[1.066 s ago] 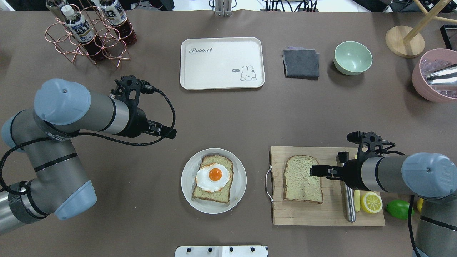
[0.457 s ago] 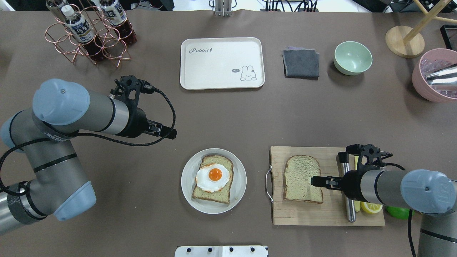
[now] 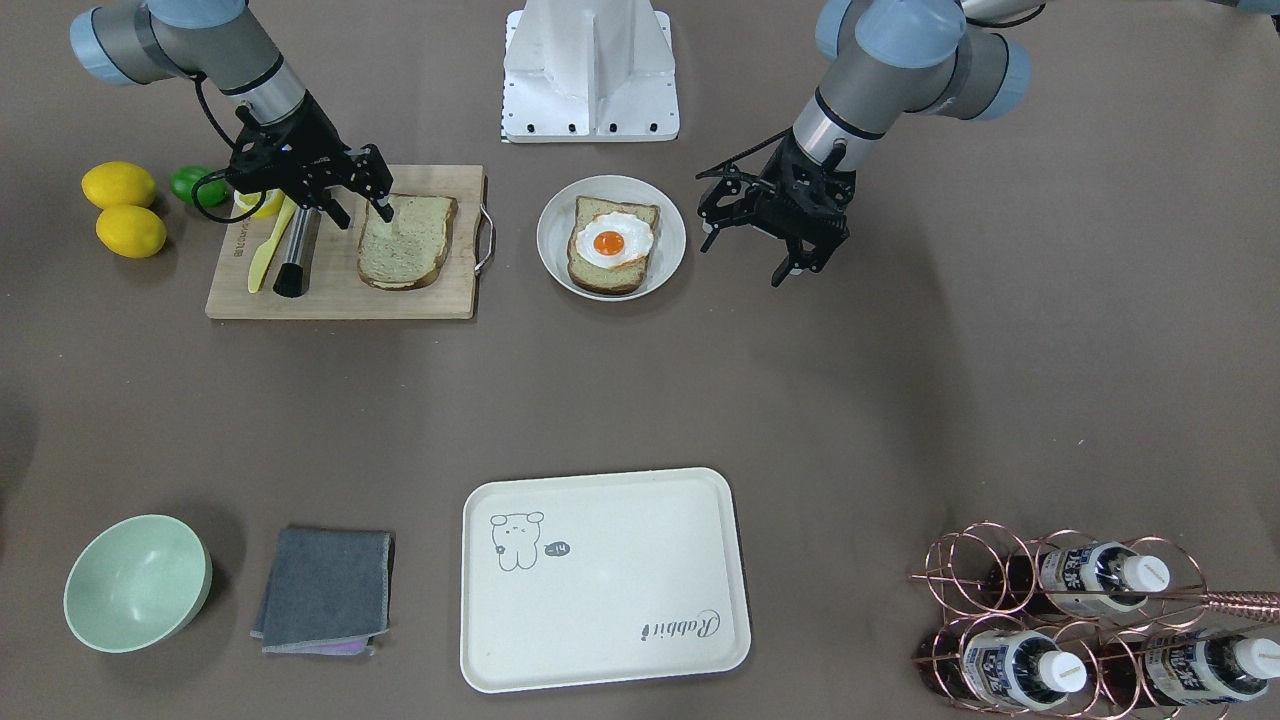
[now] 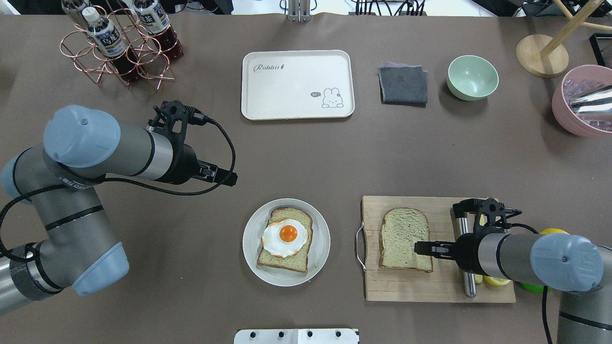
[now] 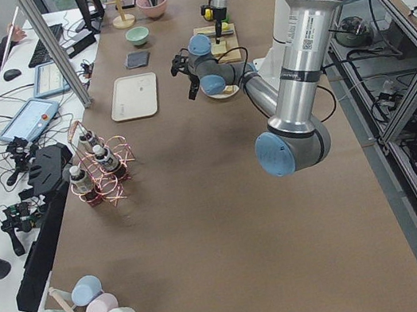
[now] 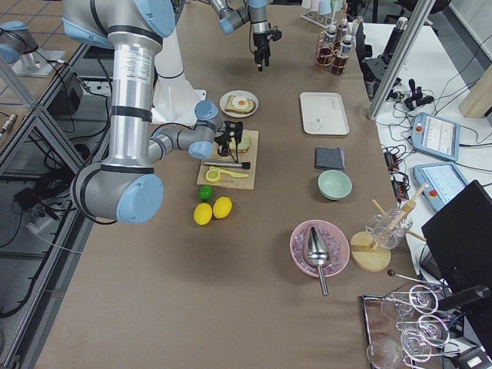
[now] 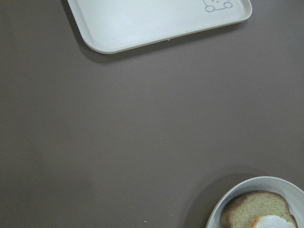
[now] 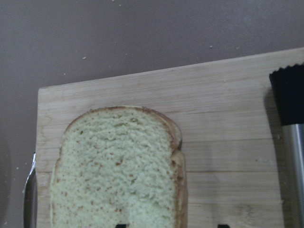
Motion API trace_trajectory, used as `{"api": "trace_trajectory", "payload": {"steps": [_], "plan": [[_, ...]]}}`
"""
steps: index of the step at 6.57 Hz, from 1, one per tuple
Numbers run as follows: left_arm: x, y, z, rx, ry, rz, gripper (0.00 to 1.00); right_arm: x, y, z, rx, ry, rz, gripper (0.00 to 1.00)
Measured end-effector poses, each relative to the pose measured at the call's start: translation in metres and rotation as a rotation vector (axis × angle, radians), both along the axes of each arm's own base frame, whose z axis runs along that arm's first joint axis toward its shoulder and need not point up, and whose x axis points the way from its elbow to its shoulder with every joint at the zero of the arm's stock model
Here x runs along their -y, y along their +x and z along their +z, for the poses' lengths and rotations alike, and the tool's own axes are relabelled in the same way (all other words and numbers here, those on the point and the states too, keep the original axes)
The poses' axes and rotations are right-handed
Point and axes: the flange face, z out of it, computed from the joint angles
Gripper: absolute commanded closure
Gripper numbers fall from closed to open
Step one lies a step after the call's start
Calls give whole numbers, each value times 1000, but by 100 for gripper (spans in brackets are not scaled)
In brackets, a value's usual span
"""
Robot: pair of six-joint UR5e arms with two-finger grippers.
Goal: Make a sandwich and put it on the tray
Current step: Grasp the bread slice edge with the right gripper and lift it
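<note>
One bread slice (image 4: 287, 260) topped with the fried egg (image 4: 285, 235) lies on a round white plate (image 4: 249, 239), which also shows in the front view (image 3: 552, 235). The second bread slice (image 4: 401, 231) lies on the wooden cutting board (image 4: 406, 289). My right gripper (image 4: 430, 249) is open, low over that slice's right edge near its lower corner. In the right wrist view (image 8: 172, 225), one fingertip is over the bread (image 8: 114, 171) and the other over the board. My left gripper (image 4: 232, 179) hangs open and empty above the table, left of the plate. The cream tray (image 4: 296, 83) lies empty at the far middle.
A metal-handled tool (image 4: 466, 282), a yellow knife and a lemon half lie on the board's right side, partly under my right arm. A grey cloth (image 4: 403, 85), a green bowl (image 4: 472, 77), a pink bowl (image 4: 581, 107) and a copper bottle rack (image 4: 119, 48) stand along the far side.
My right gripper has moved toward the table's near edge along the bread slice's right side and sits lower over it. The left arm has not moved.
</note>
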Motion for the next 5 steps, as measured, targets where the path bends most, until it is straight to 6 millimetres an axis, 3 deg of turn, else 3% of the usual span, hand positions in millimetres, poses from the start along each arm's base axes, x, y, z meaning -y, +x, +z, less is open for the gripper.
{"api": "trace_trajectory", "payload": {"steps": [1, 5], "plan": [[0, 0, 0, 0, 1, 0, 1, -2, -2, 0, -1, 3, 0, 100], [1, -1, 0, 1, 2, -1, 1, -9, -9, -6, 8, 12, -16, 100]]}}
